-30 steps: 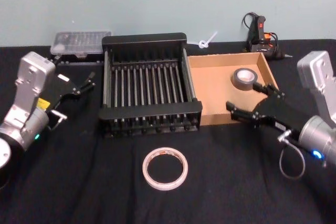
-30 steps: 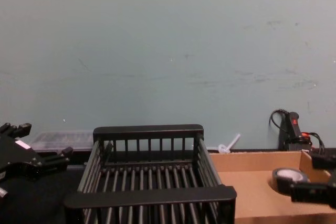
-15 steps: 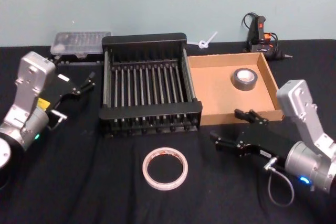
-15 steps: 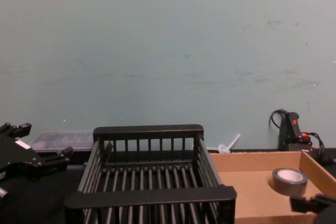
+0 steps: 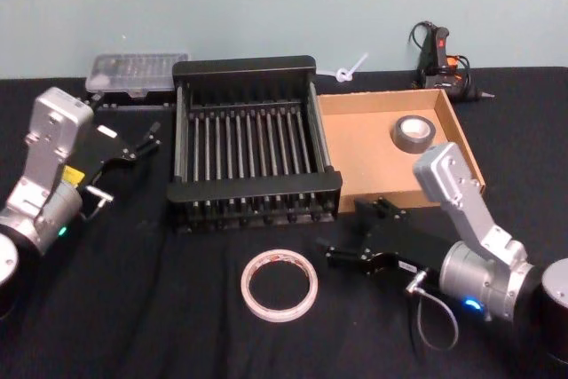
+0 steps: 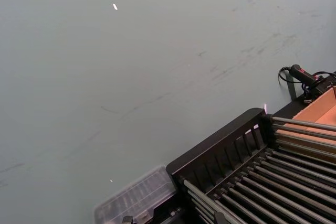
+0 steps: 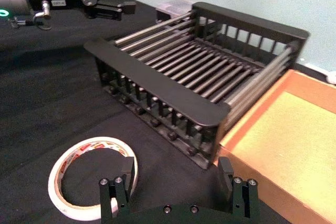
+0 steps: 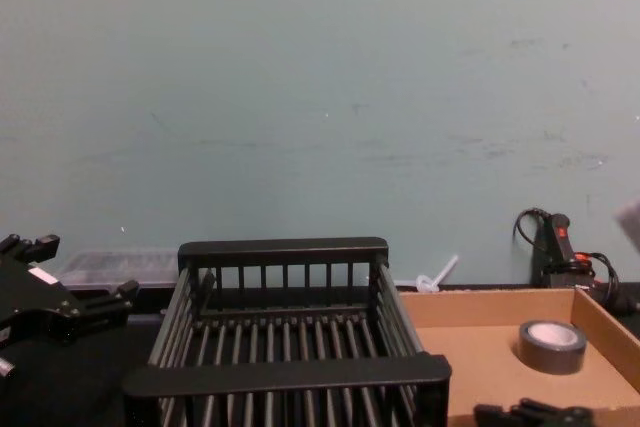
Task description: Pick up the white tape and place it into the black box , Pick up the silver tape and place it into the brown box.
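Note:
The white tape (image 5: 280,284) lies flat on the black table, in front of the black box (image 5: 244,67). My right gripper (image 5: 344,230) is open and low over the table, just right of the white tape and not touching it. In the right wrist view the white tape (image 7: 89,144) lies beside the left one of the fingers (image 7: 115,192), outside the jaws. The silver tape (image 5: 413,133) lies in the far right corner of the brown box (image 5: 364,157). My left gripper (image 5: 146,138) stays open, left of the black box.
A clear plastic case (image 5: 138,73) sits behind the black box at the left. A black tool with a cable (image 5: 439,55) and a white tie (image 5: 351,68) lie along the back wall. The two boxes stand side by side, touching.
My right gripper has drawn back from over the brown box and swung forward and left, down to beside the white tape. The silver tape stayed in the brown box. The left arm has not moved.

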